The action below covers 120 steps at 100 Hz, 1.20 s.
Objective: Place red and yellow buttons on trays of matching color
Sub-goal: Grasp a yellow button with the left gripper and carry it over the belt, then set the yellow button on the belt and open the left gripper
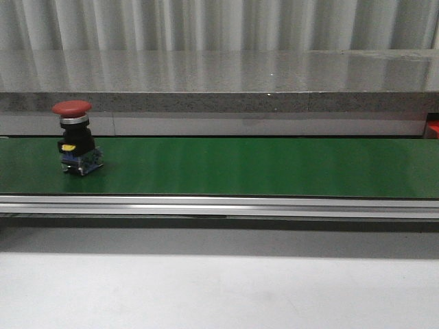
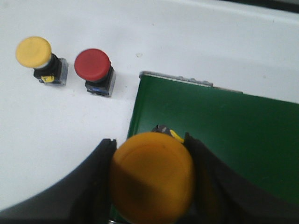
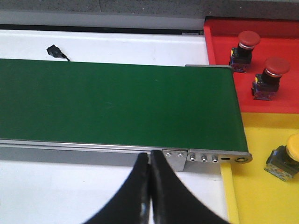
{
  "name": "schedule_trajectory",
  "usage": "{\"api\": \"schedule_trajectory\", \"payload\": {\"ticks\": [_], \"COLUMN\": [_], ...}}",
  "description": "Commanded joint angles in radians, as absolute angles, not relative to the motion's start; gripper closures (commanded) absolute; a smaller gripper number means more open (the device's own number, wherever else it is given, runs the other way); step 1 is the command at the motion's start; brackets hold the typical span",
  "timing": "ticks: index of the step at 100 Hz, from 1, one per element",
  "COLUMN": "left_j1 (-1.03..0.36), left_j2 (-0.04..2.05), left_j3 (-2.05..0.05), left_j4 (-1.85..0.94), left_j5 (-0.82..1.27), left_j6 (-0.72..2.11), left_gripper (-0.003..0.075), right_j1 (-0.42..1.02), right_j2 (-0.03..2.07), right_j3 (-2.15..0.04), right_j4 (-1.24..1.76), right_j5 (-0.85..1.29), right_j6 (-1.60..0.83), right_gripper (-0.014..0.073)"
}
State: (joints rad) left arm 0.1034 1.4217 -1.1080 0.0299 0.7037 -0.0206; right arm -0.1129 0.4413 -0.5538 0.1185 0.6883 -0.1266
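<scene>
My left gripper is shut on a yellow button and holds it over the end of the green belt. A second yellow button and a red button stand on the white table beside that belt end. Another red button stands upright on the belt at the far left of the front view. My right gripper is shut and empty, just in front of the belt's other end. Beside that end, the red tray holds two red buttons and the yellow tray holds one yellow button.
The belt runs across the whole front view with a metal rail along its near side and a grey stone ledge behind it. A small black part lies on the white table beyond the belt.
</scene>
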Motion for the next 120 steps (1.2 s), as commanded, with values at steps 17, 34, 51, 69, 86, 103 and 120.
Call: {"api": "schedule_trajectory", "payload": {"ticks": [17, 34, 51, 69, 86, 103, 120], "left_j1": [0.09, 0.09, 0.09, 0.09, 0.09, 0.09, 0.085], "left_j2": [1.388, 1.439, 1.484, 1.49, 1.49, 1.49, 1.486], "left_j3": [-1.063, -1.06, -1.062, -1.062, -1.062, -1.065, -1.111], "left_j4": [0.028, 0.019, 0.019, 0.019, 0.017, 0.017, 0.015], "left_j5": [0.555, 0.531, 0.528, 0.536, 0.551, 0.555, 0.595], "left_j6": [-0.02, -0.02, -0.02, -0.02, -0.02, -0.02, -0.02], "left_gripper": [0.0741, 0.0741, 0.0741, 0.0731, 0.0491, 0.0096, 0.0041], "right_j1": [-0.113, -0.113, -0.113, -0.113, -0.113, -0.113, -0.113], "right_j2": [0.443, 0.443, 0.443, 0.443, 0.443, 0.443, 0.443], "right_j3": [-0.579, -0.579, -0.579, -0.579, -0.579, -0.579, -0.579], "right_j4": [0.124, 0.124, 0.124, 0.124, 0.124, 0.124, 0.124], "right_j5": [0.618, 0.618, 0.618, 0.618, 0.618, 0.618, 0.618], "right_j6": [-0.136, -0.136, -0.136, -0.136, -0.136, -0.136, -0.136], "right_gripper": [0.0661, 0.0661, 0.0661, 0.0661, 0.0661, 0.0661, 0.0661]}}
